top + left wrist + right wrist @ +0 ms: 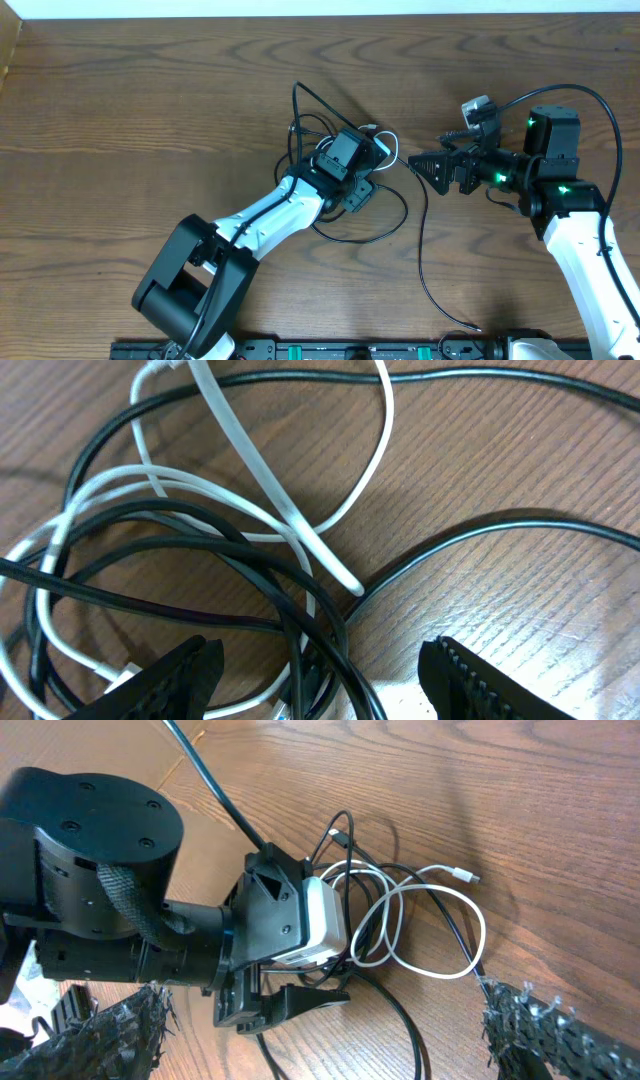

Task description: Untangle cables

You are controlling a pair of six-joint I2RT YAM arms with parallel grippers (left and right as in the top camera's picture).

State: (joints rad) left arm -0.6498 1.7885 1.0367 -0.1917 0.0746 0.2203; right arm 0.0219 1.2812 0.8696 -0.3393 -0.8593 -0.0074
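Observation:
The cables (312,128) lie in a tangle of black loops and one white cord at the table's middle. My left gripper (368,170) is down over the tangle. In the left wrist view its jaws (322,655) stand open, with several black cables (318,660) passing between the fingers and touching neither. The white cable (270,490) loops across the black ones. My right gripper (428,168) hovers just right of the tangle, open and holding nothing (320,995). From there I see the white cable (440,920) beside the left gripper's head.
One long black cable (424,262) trails from the tangle toward the front edge, ending near the right arm's base (476,326). The left arm (250,225) crosses the front left. A black rail (350,350) runs along the front.

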